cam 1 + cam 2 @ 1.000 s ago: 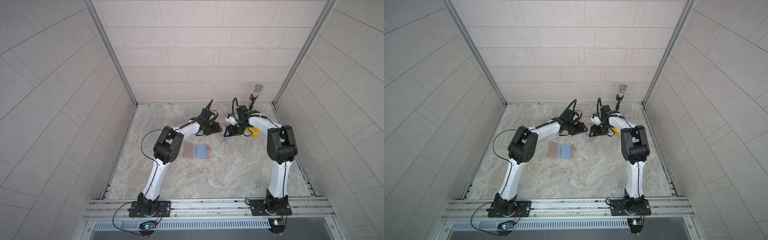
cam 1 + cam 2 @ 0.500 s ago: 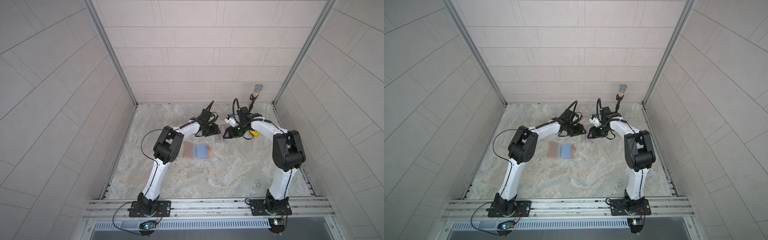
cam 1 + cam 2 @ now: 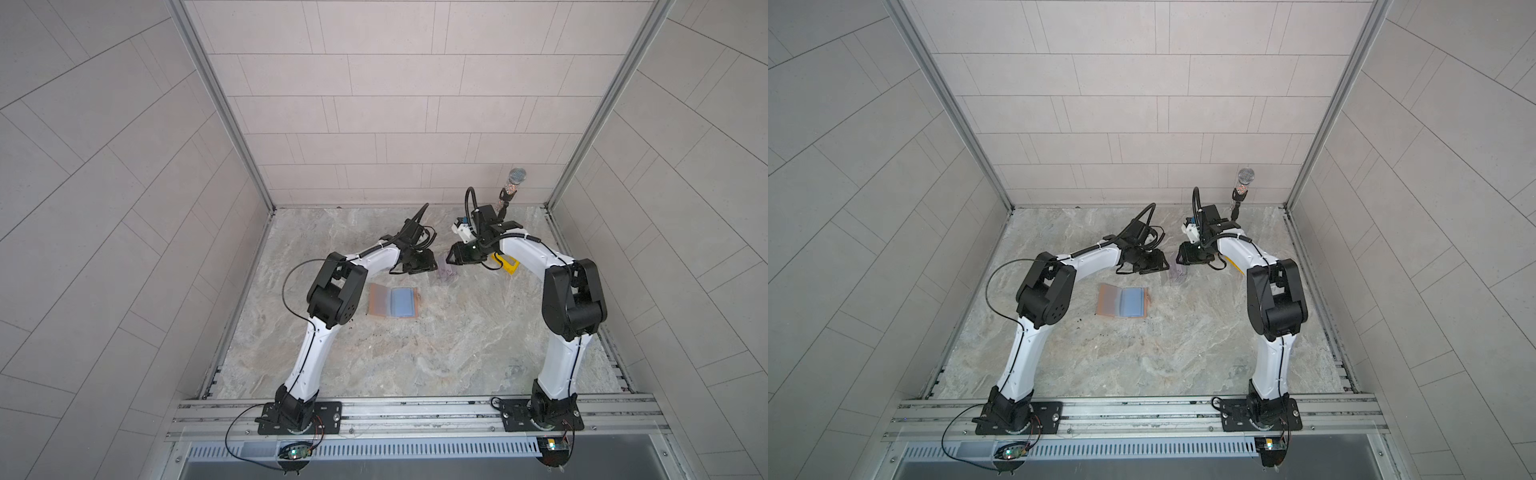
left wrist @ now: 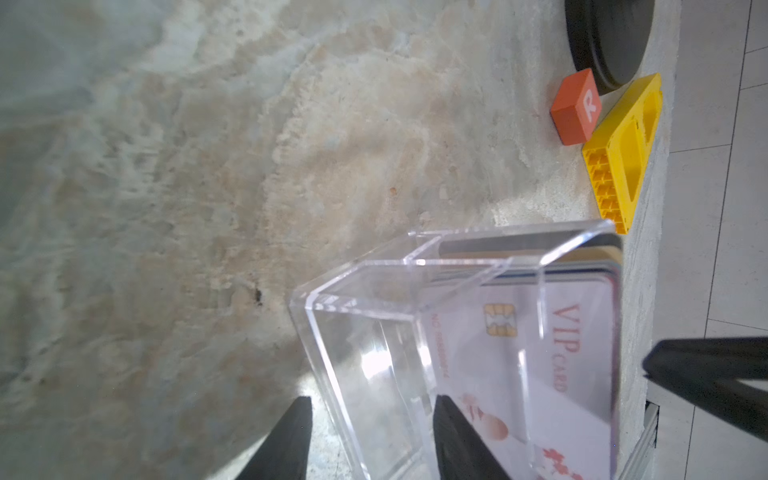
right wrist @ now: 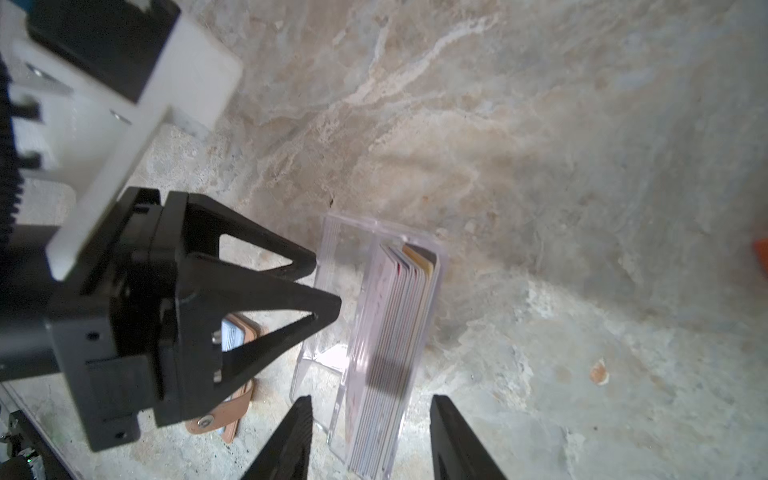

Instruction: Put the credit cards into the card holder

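The card holder (image 3: 379, 301) is lying open and flat toward the front of the tabletop (image 3: 415, 365), with one blue card (image 3: 403, 302) already sitting in it. Just beyond it, the other credit cards (image 5: 397, 316) are standing on edge, packed together, in the right-hand slot of the clear box (image 4: 353, 345).

Judgement: the step in hand is drawing one card from that pack. Done well, the left pincer (image 4: 372, 399) is steadying the box by its front wall while the right pincer (image 5: 370, 397) is nipping a single card by its free edge, not the whole pack, and lifting straight along the slot so the box is not tipping.

The left arm is stretching low over the tabletop. Its pincer is standing partly open, straddling the box's front corner and gripping nothing, with a gap showing beside the outer finger. The right arm is arching inward, wrist angled down. Its pincer is standing partly open either side of the pack, clear of it on both sides, holding nothing. An orange tile (image 4: 575, 108) and a yellow block (image 4: 623, 153) are lying further right, uninvolved.
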